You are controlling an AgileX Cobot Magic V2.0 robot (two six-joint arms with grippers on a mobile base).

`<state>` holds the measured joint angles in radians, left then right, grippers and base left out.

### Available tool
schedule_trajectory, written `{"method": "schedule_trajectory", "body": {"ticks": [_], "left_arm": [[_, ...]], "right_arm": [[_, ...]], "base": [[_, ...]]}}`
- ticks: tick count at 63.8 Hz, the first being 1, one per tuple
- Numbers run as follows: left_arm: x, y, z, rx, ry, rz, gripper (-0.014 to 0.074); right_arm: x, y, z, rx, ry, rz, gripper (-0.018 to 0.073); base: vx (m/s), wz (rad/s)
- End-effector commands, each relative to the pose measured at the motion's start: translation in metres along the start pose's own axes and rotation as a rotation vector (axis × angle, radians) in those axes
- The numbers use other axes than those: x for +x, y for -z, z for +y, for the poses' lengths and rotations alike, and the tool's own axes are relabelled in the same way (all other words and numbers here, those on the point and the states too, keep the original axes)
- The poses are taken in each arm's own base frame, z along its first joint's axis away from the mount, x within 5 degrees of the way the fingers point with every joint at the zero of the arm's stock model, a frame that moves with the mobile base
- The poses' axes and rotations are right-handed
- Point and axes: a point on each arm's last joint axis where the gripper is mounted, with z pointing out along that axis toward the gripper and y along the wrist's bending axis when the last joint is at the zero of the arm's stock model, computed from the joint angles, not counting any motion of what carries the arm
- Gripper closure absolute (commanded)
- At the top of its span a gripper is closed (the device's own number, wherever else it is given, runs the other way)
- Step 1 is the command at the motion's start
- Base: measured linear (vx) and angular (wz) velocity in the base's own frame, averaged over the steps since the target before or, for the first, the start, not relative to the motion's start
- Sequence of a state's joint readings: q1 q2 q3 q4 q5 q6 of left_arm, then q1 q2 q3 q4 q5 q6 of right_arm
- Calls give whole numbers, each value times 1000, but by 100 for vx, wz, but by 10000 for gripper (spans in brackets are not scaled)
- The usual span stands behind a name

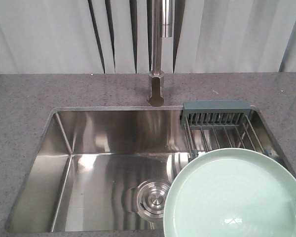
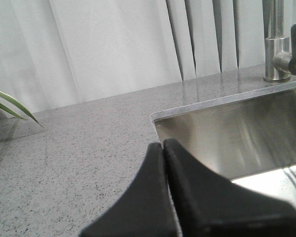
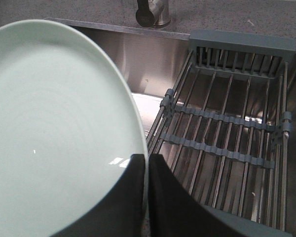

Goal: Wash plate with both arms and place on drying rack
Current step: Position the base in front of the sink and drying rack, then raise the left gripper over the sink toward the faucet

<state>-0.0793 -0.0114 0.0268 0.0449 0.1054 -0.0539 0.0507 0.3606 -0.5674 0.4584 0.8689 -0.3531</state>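
At the far left of the left wrist view, a striped green plant leaf (image 2: pixel 12 106) pokes in over the speckled grey stone countertop (image 2: pixel 79 143), with pale pleated curtains (image 2: pixel 113 44) behind. The left gripper (image 2: pixel 163 145) hangs over that countertop beside a corner of the stainless steel sink (image 1: pixel 103 143). Its two black fingers (image 2: pixel 138 197) are pressed together with nothing between them.

In the front view the sink basin fills the middle, and its round steel drain (image 1: pixel 154 199) sits on the floor towards the near side. The chrome faucet (image 1: pixel 158 64) stands on the countertop behind the sink's back edge, roughly at centre.

To the right of the faucet, the drying rack (image 1: pixel 217 121) spans the sink's right end. It has a grey-green plastic end piece at the back and steel wire rods running towards the near side.

The mint-green plate (image 1: pixel 237 197) is held over the near right part of the sink with its smooth face up. In the front view it hides the near part of the rack and the drain's right edge. It does not touch the rack.

The right gripper (image 3: pixel 147 159) is clamped narrowly on the plate's right-hand rim, one finger on the plate's face and the other outside the edge. In the right wrist view the rack lies just to the right of the plate.
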Motion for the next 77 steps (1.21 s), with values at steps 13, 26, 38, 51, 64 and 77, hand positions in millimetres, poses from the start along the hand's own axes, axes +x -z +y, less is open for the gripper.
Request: {"method": "schedule_trajectory", "body": {"ticks": [13, 26, 38, 51, 64, 77], "left_arm": [[-16, 3, -1, 11, 10, -116, 603], [-16, 3, -1, 11, 10, -116, 603], [-16, 3, -1, 11, 10, -116, 603], [-16, 3, -1, 11, 10, -116, 603], [-16, 3, -1, 11, 10, -116, 603], [-16, 3, -1, 11, 10, -116, 603]], "right_arm": [[-12, 3, 0, 10, -8, -79, 564], [-12, 3, 0, 10, -8, -79, 564], [-12, 3, 0, 10, -8, -79, 564], [-12, 3, 0, 10, -8, -79, 564], [-12, 3, 0, 10, -8, -79, 564], [-12, 3, 0, 10, -8, -79, 564]], "base": [[2, 0], [2, 0], [1, 0], [1, 0], [0, 0], [0, 0]]}}
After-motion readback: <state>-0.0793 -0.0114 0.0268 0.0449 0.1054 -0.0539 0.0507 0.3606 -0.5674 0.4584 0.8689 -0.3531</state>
